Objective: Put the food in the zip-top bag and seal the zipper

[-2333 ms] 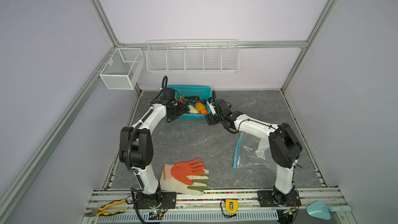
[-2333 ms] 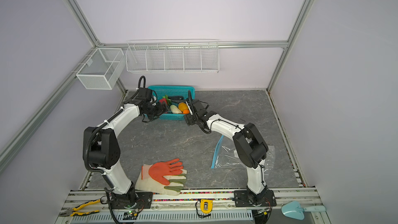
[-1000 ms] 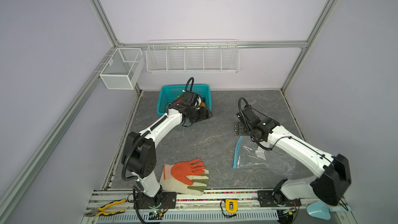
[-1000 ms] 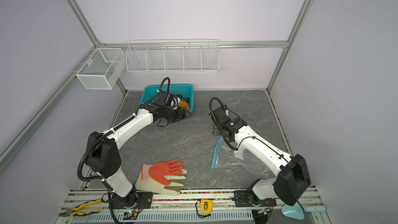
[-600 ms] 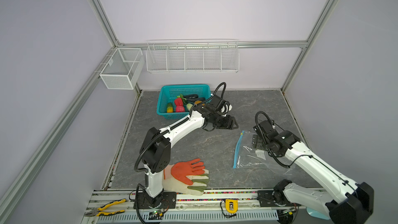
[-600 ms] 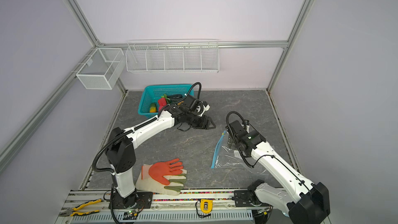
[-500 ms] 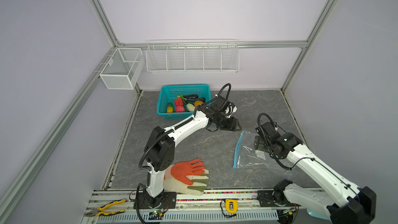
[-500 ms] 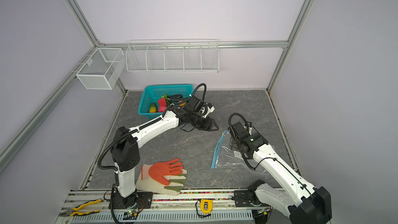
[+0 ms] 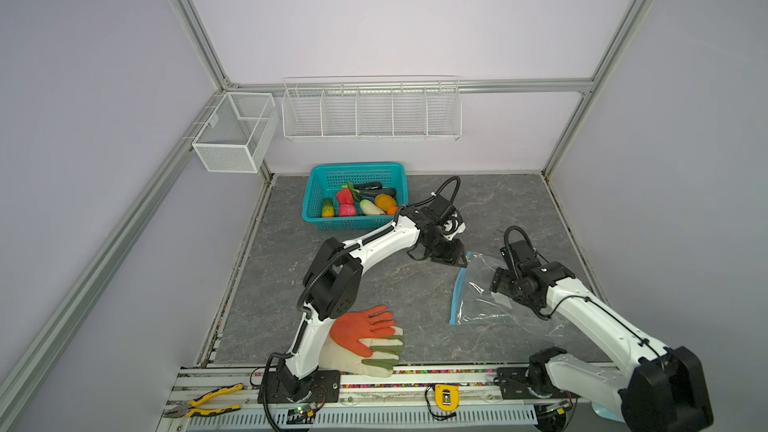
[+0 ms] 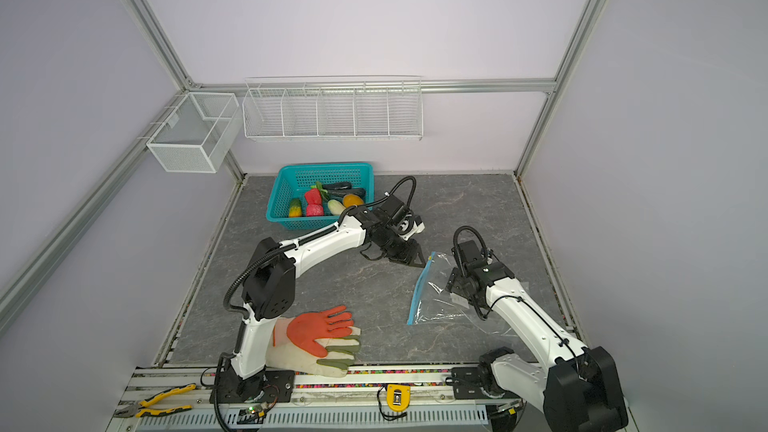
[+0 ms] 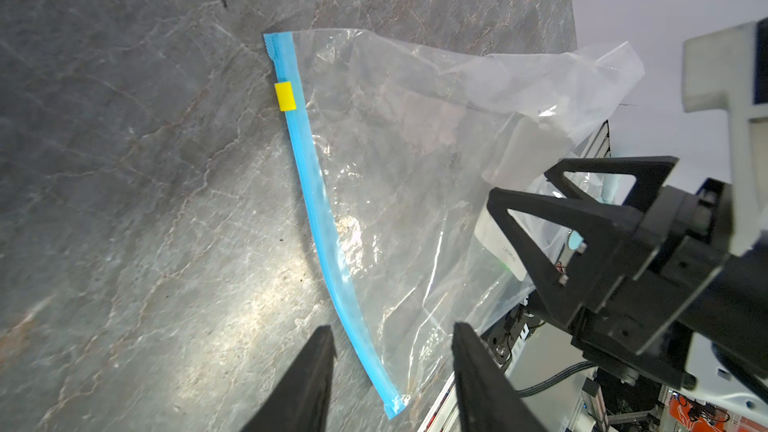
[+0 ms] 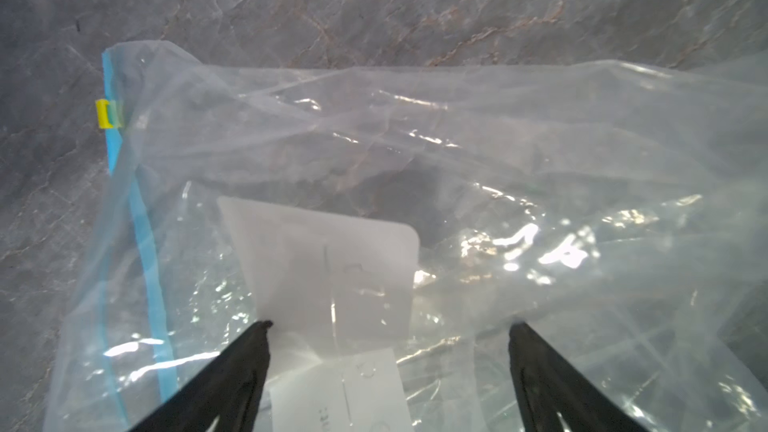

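Left gripper (image 11: 392, 328) jaws half-open, seemingly straddling the zipper (image 11: 318, 201); right gripper (image 12: 390, 324) jaws wide above the zip-top bag (image 12: 457, 139) at four o'clock.

readable text: none | white card (image 12: 328, 255) seen through zip-top bag (image 12: 540, 139): faint grey marks, too blurred to read | brands, numbers, signs: none legible

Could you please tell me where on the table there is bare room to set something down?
The table is bare in the back right corner, behind the bag and right of the basket, and in front between the gloves and the bag. It is crowded at the bag, where the left gripper and right gripper hover.
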Motion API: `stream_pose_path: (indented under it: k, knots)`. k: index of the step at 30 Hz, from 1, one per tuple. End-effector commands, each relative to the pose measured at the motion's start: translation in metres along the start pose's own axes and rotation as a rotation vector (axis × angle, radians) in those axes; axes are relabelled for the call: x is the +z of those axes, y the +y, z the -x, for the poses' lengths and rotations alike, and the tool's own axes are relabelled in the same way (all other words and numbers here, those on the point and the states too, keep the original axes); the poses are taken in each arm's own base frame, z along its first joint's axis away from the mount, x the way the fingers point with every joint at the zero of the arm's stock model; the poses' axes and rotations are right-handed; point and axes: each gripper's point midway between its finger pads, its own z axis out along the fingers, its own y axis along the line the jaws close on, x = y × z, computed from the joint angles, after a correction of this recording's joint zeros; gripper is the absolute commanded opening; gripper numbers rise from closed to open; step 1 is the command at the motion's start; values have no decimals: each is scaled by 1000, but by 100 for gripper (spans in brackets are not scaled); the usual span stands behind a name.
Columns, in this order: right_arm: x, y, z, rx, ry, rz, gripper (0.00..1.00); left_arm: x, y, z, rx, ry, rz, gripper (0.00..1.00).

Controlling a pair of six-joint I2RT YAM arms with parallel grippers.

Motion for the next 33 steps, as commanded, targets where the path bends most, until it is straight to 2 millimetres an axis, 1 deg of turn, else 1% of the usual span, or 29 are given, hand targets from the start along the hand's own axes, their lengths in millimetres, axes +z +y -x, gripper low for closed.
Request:
stream_pose_path:
  k: [1, 3, 5, 8, 11, 14, 19, 23, 25, 27, 28, 29, 32, 33]
  knots:
    - [12, 10, 1, 0, 9, 35, 90, 1, 14, -3, -36, 10, -8, 47]
    - [18, 12, 0, -10, 18, 31, 91, 1, 21, -4, -57, 12, -7, 48]
    - [20, 14, 0, -16, 25, 29, 90, 4, 24, -6, -65, 23, -10, 49]
    - [19, 17, 3, -27, 17, 41, 90, 10, 28, -10, -76, 44, -15, 50]
    - [18, 24, 7, -47, 6, 67, 90, 10, 32, -10, -88, 40, -14, 50]
    - [19, 36, 10, -76, 8, 110, 91, 4, 43, -8, -136, 11, -31, 50]
    - [20, 60, 16, -144, 3, 154, 91, -15, 67, -4, -213, -50, -38, 50]
    - [15, 80, 28, -206, -30, 179, 91, -21, 76, -7, -236, -65, -27, 50]
    - [13, 94, 35, -237, -48, 195, 91, -24, 80, -9, -249, -72, -23, 50]
    - [13, 106, 38, -271, -57, 206, 92, -26, 81, -9, -254, -83, -25, 50]
    - [8, 117, 47, -283, -78, 224, 91, -27, 82, -10, -256, -84, -28, 50]
    - [6, 125, 50, -301, -85, 232, 91, -28, 80, -9, -250, -87, -31, 50]
    - [3, 137, 59, -336, -92, 238, 91, -32, 71, -8, -228, -92, -60, 50]
    - [0, 138, 61, -344, -94, 240, 91, -34, 64, -6, -209, -99, -78, 50]
